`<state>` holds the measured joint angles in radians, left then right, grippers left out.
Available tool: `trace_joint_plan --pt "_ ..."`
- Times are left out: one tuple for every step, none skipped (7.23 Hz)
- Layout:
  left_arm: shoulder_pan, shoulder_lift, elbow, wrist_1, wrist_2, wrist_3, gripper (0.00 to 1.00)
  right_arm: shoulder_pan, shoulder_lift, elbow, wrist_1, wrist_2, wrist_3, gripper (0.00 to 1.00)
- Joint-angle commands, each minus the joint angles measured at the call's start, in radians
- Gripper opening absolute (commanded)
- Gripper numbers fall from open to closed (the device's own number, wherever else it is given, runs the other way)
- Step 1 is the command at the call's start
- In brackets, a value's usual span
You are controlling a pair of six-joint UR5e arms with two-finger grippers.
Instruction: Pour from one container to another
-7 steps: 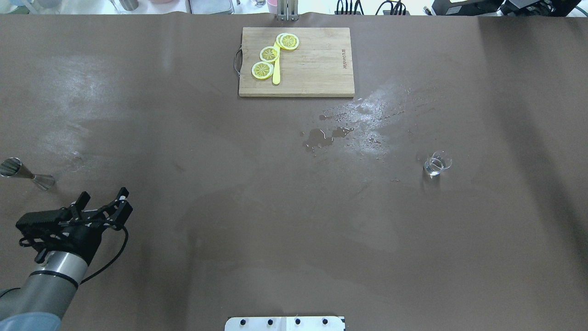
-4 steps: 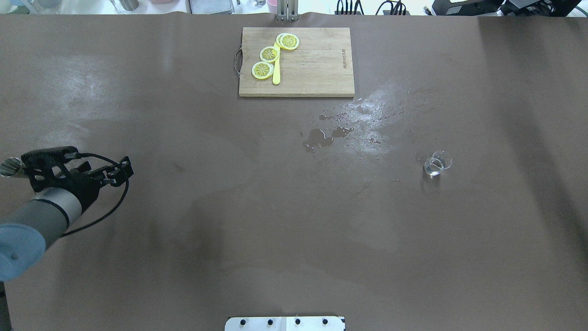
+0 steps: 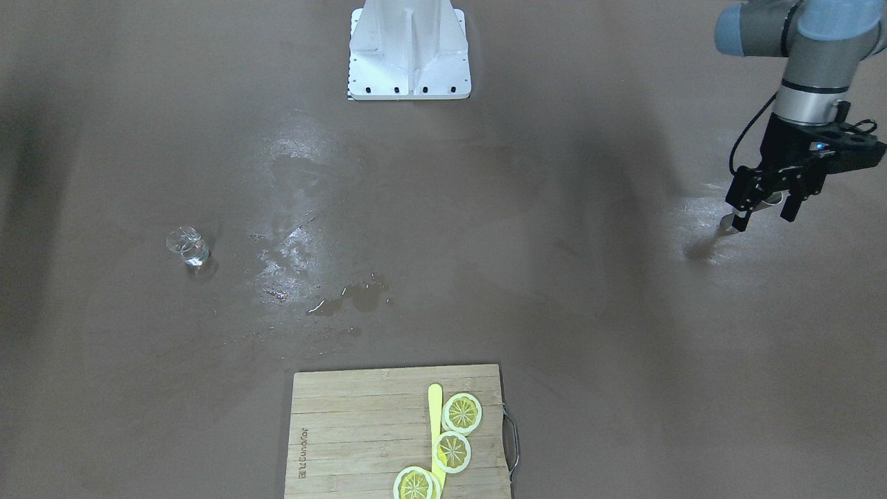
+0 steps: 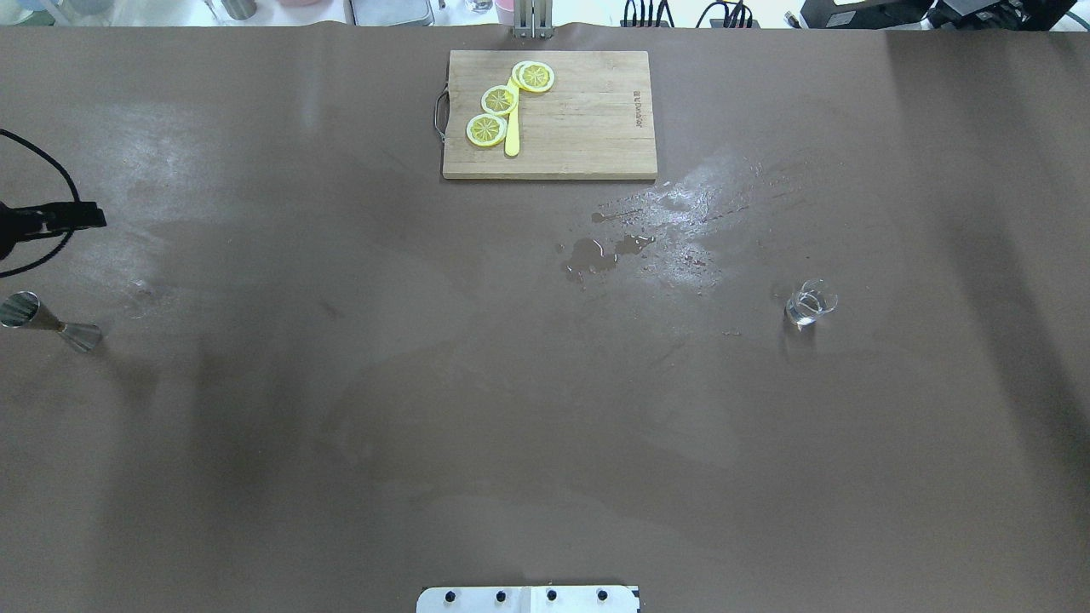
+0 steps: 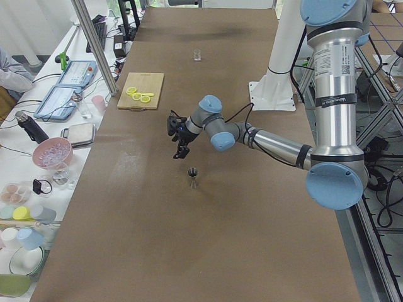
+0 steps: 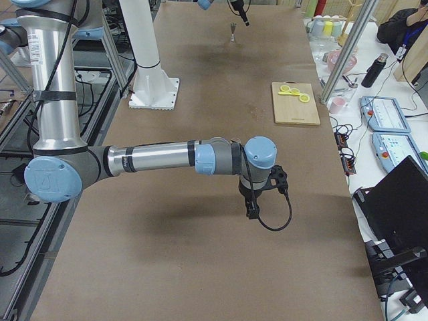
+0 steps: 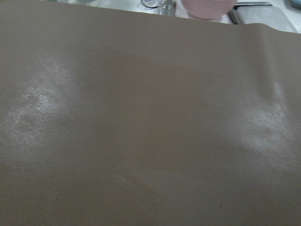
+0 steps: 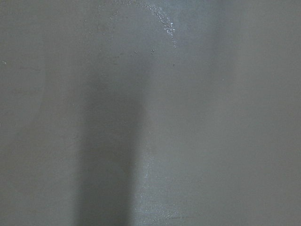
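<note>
A metal jigger [image 4: 48, 321] stands near the table's left edge in the overhead view. In the front-facing view both its ends show around and between the fingers. My left gripper [image 3: 762, 211] hangs open and empty above the table, just beyond the jigger [image 5: 193, 176] and apart from it. Only a black edge of that gripper shows in the overhead view. A small glass beaker [image 4: 810, 305] with clear liquid stands far off on the right half. My right gripper [image 6: 253, 210] shows only in the right side view, well above bare table; I cannot tell whether it is open or closed.
A wooden cutting board [image 4: 588, 128] with lemon slices [image 4: 499, 100] and a yellow knife lies at the far middle. A spilled puddle [image 4: 594, 254] and wet streaks lie between the board and the beaker. The robot's white base [image 3: 409, 52] sits at the near edge.
My left gripper has swung from the near side of the jigger, over it, to its far side, and has mostly left the overhead view. The jigger and beaker have not moved.
</note>
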<state>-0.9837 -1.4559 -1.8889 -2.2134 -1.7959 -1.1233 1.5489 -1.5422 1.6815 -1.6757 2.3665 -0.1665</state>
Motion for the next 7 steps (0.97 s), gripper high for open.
trace_joint_plan --pt "-0.230 0.032 0.094 0.004 -0.315 0.211 0.99 0.000 -0.001 -0.003 0.008 0.003 -0.001 1.00" --pt "-0.341 0.078 0.131 0.009 -0.447 0.347 0.99 -0.001 -0.001 -0.005 0.008 0.003 -0.001 1.00" --pt "-0.422 0.112 0.172 0.020 -0.547 0.456 0.99 0.000 -0.001 -0.005 0.008 0.003 -0.001 1.00" --pt "-0.484 0.121 0.203 0.075 -0.603 0.577 0.99 0.000 -0.001 -0.003 0.008 0.003 -0.004 1.00" --pt "-0.531 0.121 0.230 0.157 -0.631 0.750 0.99 0.000 -0.001 -0.003 0.008 0.003 -0.004 1.00" --pt "-0.573 0.121 0.263 0.238 -0.632 0.969 0.99 0.002 -0.003 -0.005 0.007 0.003 -0.004 1.00" --pt "-0.601 0.141 0.281 0.273 -0.635 1.123 0.99 0.002 -0.003 -0.005 0.007 0.003 -0.002 1.00"
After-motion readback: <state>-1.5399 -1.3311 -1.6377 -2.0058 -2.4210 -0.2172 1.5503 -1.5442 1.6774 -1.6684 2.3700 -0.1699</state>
